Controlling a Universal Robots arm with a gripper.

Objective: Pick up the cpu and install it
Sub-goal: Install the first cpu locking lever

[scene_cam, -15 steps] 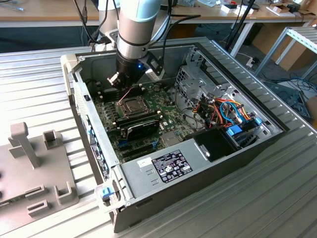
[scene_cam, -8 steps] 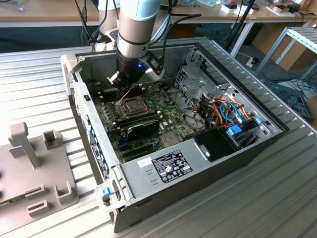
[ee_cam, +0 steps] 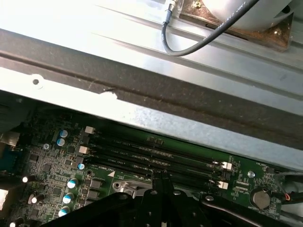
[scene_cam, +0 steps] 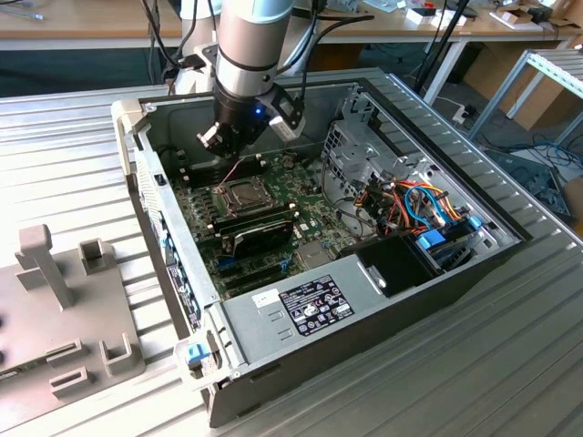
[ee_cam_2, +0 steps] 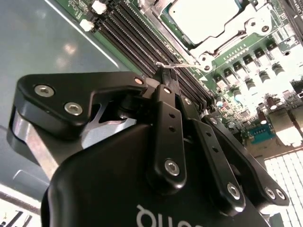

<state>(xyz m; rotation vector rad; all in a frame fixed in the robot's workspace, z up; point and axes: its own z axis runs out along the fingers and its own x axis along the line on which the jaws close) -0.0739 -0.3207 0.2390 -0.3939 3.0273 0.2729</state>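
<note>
One arm (scene_cam: pixel 250 45) reached down into one open computer case (scene_cam: pixel 364 300), which lay on a ribbed metal bench (scene_cam: pixel 73 155). Its single claw (ee_cam_2: pixel 165 71) hung low over the green motherboard (scene_cam: pixel 273 232), beside the long black memory slots (ee_cam: pixel 156 158); in the second wrist view the two black fingers (ee_cam_2: pixel 166 118) were drawn together at their tips, with nothing between them. A thin wire lever (ee_cam_2: pixel 177 65) of the socket frame crossed just past those tips, though whether it touched them could not be told.

One cpu (ee_cam_2: pixel 206 16) sat in the socket (scene_cam: pixel 241 196), its pale metal top ringed by the metal frame. One black oblong module (scene_cam: pixel 264 238) lay just beside the socket in the exterior view. Four memory slots could be counted in the first wrist view, all unfilled. One silver power supply (scene_cam: pixel 291 309) filled the near corner of the case, and one bundle of coloured cables (scene_cam: pixel 424 205) lay toward the exterior view's right.

On the bench at the exterior view's left stood one grey fixture (scene_cam: pixel 55 319) with several upright blocks. Behind it all ran a wooden table (scene_cam: pixel 91 18) with trailing cords.
</note>
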